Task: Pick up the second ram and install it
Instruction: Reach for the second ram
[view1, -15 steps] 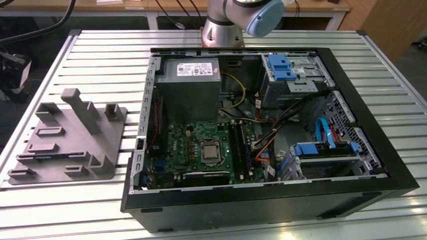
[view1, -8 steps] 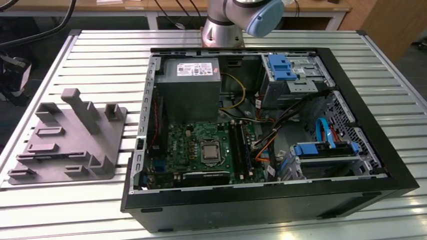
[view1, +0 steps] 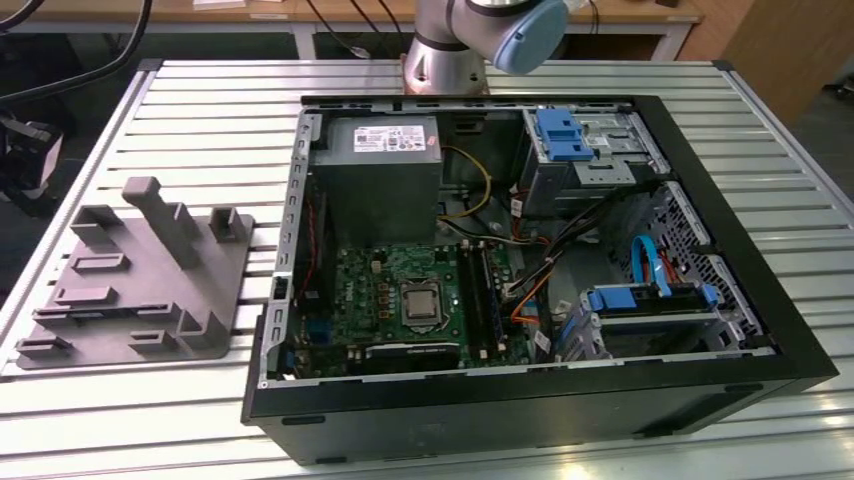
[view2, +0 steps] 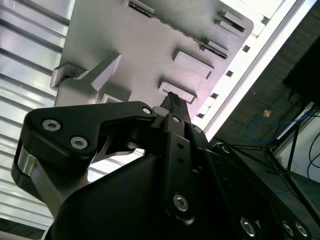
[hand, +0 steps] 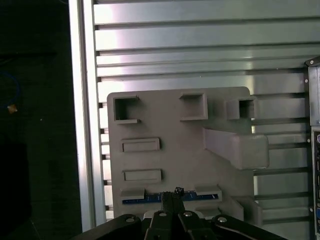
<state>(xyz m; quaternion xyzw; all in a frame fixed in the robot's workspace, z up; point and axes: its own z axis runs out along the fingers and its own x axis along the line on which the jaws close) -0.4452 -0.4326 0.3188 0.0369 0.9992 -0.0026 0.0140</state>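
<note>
in the exterior view there is one open computer case (view1: 534, 400) on one slatted metal table (view1: 200, 90). one grey fixture tray (view1: 140, 300) lies beside the case, toward the exterior view's left. inside the case are one green motherboard (view1: 374, 300) and two blue drive brackets (view1: 558, 135). the arm (view1: 474, 35) is cut off by the frame, so just its base and part of the gripper show.

in the first wrist view one second ram (hand: 142, 200) stands on edge in a slot of the fixture tray (hand: 175, 135). it is a thin bluish strip, its middle covered by the gripper (hand: 175, 192). the two fingers (hand: 169, 205) are pressed together with nothing between them (their height above the stick cannot be told).

in the second wrist view the second ram (view2: 170, 26) is a thin dark line across the fixture tray (view2: 125, 55), with one end cut off. the gripper (view2: 172, 100) body hides the tray's near part.
</note>
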